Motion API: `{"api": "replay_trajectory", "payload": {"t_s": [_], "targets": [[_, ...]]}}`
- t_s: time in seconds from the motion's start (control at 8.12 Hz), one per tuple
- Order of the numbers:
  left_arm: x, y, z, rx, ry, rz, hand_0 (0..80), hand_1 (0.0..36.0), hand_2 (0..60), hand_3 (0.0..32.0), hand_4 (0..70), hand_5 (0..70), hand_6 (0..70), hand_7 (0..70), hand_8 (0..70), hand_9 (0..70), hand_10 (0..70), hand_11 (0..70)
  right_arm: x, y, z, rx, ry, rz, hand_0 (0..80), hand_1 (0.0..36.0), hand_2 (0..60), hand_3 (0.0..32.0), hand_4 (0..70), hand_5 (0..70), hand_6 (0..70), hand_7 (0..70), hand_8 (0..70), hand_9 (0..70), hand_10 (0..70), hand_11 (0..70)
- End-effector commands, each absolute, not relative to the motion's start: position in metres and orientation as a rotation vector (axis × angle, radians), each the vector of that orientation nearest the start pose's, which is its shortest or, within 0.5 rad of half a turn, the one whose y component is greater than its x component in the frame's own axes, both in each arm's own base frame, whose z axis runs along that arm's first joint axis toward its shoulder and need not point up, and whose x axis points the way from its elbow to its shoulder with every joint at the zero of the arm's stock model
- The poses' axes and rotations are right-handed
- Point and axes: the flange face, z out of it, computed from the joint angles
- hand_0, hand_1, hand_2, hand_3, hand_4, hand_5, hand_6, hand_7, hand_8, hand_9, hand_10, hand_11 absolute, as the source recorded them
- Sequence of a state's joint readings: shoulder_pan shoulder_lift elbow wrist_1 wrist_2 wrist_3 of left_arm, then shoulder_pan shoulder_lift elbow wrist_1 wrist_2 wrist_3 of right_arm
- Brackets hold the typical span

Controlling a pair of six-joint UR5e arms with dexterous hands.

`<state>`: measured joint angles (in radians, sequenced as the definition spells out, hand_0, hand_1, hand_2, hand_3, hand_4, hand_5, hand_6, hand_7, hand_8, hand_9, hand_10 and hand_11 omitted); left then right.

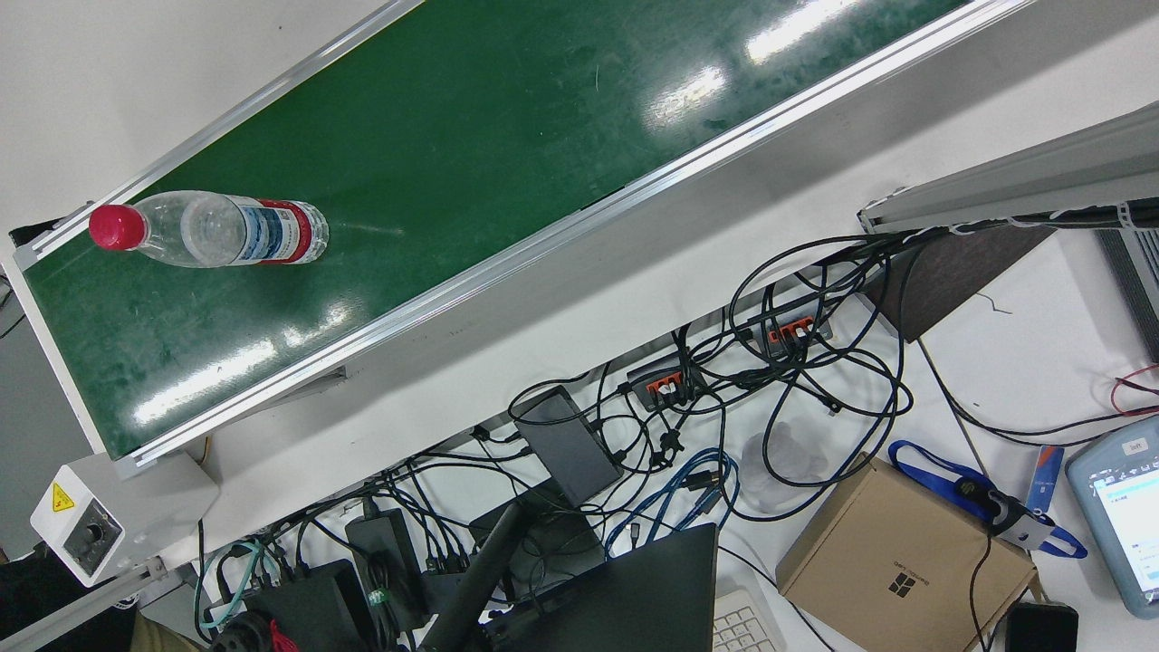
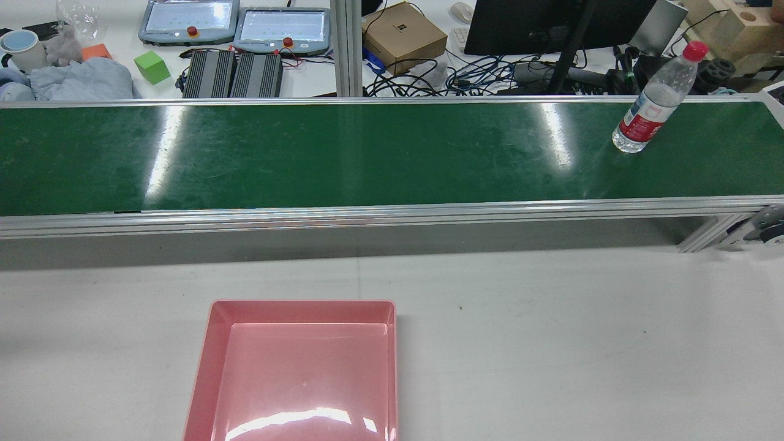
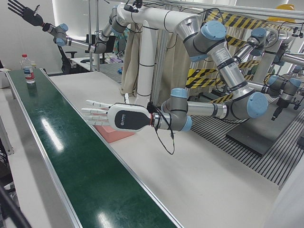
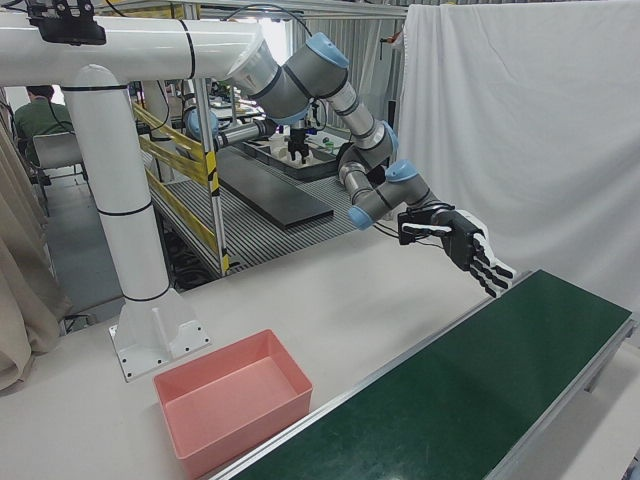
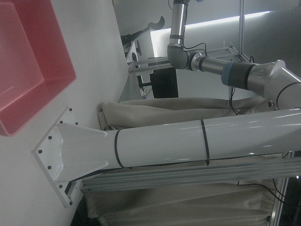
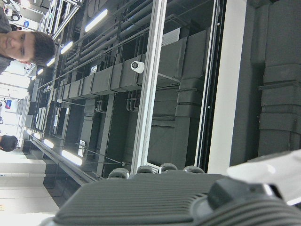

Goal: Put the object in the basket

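Water bottle (image 2: 654,101) stands upright at the conveyor belt's (image 2: 367,153) right end, about 2 o'clock from the pink basket (image 2: 300,373). Right hand (image 4: 465,250) nearer; left hand (image 3: 107,116) by basket. Both splayed, empty.

Clear bottle (image 2: 652,104) with red cap and red-white-blue label, dark green conveyor belt (image 2: 343,153), pink basket (image 2: 300,373), white table (image 2: 551,343)
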<state>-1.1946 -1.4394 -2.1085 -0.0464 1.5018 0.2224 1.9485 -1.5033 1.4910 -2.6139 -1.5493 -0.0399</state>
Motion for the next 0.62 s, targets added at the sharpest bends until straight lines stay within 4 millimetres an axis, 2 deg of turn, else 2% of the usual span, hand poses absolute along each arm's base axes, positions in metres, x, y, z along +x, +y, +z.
{"api": "replay_trajectory", "payload": {"t_s": [0.0, 0.49], "targets": [[0.0315, -0.4581, 0.4752, -0.139, 2.458, -1.499, 56.8, 9.7, 0.0, 0.0, 9.9, 8.8, 0.0, 0.0, 0.8, 0.0, 2.8, 5.9, 0.331, -0.4675, 0.629, -0.547, 2.504, -1.468, 0.0, 0.0, 0.0, 0.0, 0.0, 0.0, 0.0, 0.0, 0.0, 0.0, 0.0, 0.0], [0.0294, -0.4561, 0.4663, -0.142, 2.475, -1.482, 56.8, 9.6, 0.0, 0.0, 9.9, 8.4, 0.0, 0.0, 0.7, 0.0, 2.9, 5.9, 0.331, -0.4675, 0.629, -0.547, 2.504, -1.468, 0.0, 0.0, 0.0, 0.0, 0.0, 0.0, 0.0, 0.0, 0.0, 0.0, 0.0, 0.0]]}}
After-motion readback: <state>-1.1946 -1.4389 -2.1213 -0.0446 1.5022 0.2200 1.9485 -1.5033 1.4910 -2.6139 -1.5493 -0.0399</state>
